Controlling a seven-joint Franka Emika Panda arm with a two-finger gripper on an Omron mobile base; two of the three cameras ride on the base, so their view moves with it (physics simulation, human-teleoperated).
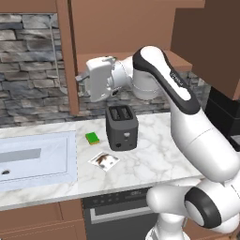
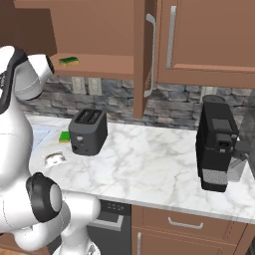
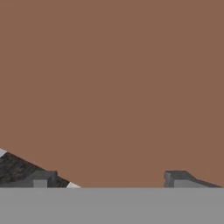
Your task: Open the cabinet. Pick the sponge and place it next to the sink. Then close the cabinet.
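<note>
Facing the opened cabinet [image 2: 107, 30] door, your gripper [image 1: 84, 78] stands wide, holding nothing; move it back from the door toward the sponge [image 2: 68, 61] on the cabinet's shelf, keeping fingers level

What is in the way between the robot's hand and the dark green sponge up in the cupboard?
Nothing visible blocks it. The cabinet doors stand open and the sponge lies alone on the bare shelf. The gripper, jaws wide open, is just below and in front of that shelf, facing brown wood.
</note>
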